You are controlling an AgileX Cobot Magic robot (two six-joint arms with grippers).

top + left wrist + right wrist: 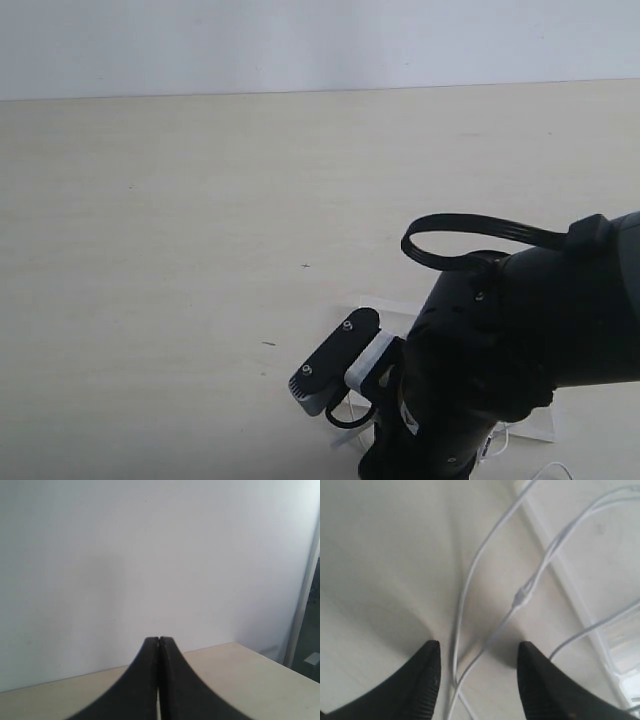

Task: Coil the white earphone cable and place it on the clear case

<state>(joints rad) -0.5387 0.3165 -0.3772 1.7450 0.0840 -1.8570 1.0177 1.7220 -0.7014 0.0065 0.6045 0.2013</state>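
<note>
The white earphone cable [520, 598] is a very thin white wire lying in loose, uncoiled strands on the pale tabletop [200, 200]. Two fine strands join into one at a small junction. Part of the cable crosses the rim of the clear case [615, 650], and a few strands lie over its transparent panel. The case lies flat, well away from the tabletop's wall-side edge and largely hidden under the right arm [520, 340]. The right gripper [479, 667] is released, its jaws apart with cable strands running between them. The left gripper [159, 641] is clenched on nothing, facing the white wall.
</note>
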